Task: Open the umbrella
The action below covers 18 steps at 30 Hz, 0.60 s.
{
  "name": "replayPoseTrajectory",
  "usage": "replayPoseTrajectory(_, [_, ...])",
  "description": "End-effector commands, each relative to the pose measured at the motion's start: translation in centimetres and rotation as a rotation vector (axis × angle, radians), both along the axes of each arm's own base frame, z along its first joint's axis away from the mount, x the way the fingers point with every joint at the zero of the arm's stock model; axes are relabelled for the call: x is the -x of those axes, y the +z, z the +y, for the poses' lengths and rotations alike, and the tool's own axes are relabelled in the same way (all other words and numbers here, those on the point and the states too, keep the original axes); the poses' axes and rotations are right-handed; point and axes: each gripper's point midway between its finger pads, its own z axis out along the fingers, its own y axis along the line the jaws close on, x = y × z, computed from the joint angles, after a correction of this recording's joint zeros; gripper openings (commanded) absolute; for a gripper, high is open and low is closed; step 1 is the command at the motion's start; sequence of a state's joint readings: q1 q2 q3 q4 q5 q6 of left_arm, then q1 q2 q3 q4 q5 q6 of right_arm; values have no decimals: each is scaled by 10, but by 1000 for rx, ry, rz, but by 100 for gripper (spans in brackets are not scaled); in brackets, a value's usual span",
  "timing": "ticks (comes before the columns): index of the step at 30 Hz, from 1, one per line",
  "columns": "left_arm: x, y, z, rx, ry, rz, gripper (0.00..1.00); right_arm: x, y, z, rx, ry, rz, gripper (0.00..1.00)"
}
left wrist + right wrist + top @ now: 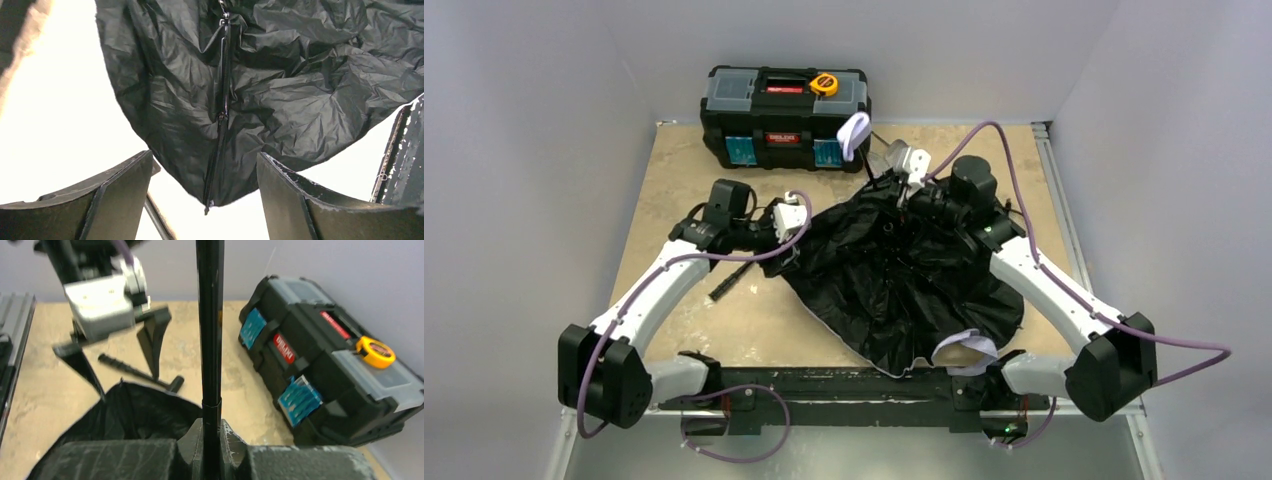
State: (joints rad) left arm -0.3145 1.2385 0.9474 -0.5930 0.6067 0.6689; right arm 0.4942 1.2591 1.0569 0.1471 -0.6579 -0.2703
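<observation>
Right tool clamps the umbrella by its shaft; left tool gapes empty at the fabric. Canopy lies crumpled, unspread.

I was working in what looked like a robotics lab cell: bare grey walls boxed in a tan tabletop, with a black toolbox and a yellow tape measure at the back.

The top view looks down on the whole table; both close wrist views share its umbrella.
</observation>
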Motion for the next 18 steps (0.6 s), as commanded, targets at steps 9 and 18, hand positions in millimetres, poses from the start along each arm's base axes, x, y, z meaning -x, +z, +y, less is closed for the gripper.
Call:
replayPoseTrajectory(9, [-3,105,-66,200,-147,-335,72,0,28,-3,-151,-7,-142,0])
replayPoseTrajectory(18, [-46,157,-100,457,-27,-418,82,-1,66,2,-307,-44,139,0])
